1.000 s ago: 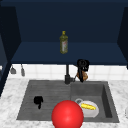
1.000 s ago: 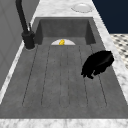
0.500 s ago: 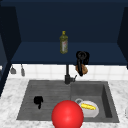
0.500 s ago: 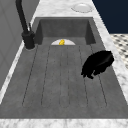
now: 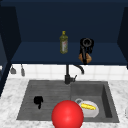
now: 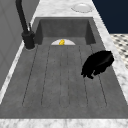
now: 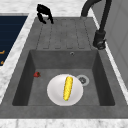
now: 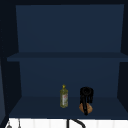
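My right hand [image 5: 86, 48] is up at the open wall cabinet, fingers curled round a brown rounded item [image 5: 88, 59] at the front of the lower shelf [image 5: 37, 53]. In the upper view, this hand [image 8: 86, 97] and the brown item [image 8: 89, 108] stand just right of a yellow-green bottle [image 8: 63, 96]. My left hand [image 5: 38, 101] hangs low over the ribbed drainboard [image 5: 50, 91], fingers loosely bent and holding nothing. It shows too in the left side view [image 6: 98, 63] and the right side view [image 7: 44, 11].
A white plate [image 7: 53, 93] with a corn cob [image 7: 67, 88] lies in the sink basin [image 7: 100, 75]. The black faucet [image 5: 68, 75] stands behind the sink. A red ball [image 5: 67, 115] fills the foreground. A small red thing [image 7: 37, 74] lies in the basin. A white dish [image 6: 81, 7] sits on the counter.
My right hand has risen with the brown item from just above the faucet to the cabinet's lower shelf. The left hand has not moved.
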`<state>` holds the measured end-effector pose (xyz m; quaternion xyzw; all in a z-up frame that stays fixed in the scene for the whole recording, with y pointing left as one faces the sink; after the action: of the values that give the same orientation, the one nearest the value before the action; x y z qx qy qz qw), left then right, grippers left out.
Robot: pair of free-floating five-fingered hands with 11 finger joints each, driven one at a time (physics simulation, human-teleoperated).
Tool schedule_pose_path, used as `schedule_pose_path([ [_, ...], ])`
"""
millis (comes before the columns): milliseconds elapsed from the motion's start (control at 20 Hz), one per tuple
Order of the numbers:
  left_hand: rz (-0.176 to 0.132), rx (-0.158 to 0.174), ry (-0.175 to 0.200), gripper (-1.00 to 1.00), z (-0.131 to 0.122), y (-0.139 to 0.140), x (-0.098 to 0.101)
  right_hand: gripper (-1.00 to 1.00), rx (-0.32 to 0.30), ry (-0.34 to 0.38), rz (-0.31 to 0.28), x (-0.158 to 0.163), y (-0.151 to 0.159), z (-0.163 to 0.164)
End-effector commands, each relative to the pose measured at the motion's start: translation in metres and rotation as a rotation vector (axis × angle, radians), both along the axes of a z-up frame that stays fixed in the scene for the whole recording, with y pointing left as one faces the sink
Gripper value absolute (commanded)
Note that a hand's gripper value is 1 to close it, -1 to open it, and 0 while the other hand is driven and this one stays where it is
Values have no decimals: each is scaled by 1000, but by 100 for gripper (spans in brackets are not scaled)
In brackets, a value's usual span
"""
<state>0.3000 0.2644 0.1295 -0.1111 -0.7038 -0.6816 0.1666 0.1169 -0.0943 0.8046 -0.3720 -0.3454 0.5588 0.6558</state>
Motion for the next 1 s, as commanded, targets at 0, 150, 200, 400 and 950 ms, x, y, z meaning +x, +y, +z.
schedule_pose_path([
  [0,0,0,0,0,0,0,0,100,56,-41,28,18,-19,21],
  [150,0,0,0,0,0,0,0,100,56,-41,36,36,-26,27],
  [200,0,0,0,0,0,0,0,100,41,-43,29,43,-26,27],
  [400,0,0,0,0,0,0,0,100,9,-40,13,78,-27,24],
  [950,0,0,0,0,0,0,0,100,-58,-103,9,166,-18,-2],
])
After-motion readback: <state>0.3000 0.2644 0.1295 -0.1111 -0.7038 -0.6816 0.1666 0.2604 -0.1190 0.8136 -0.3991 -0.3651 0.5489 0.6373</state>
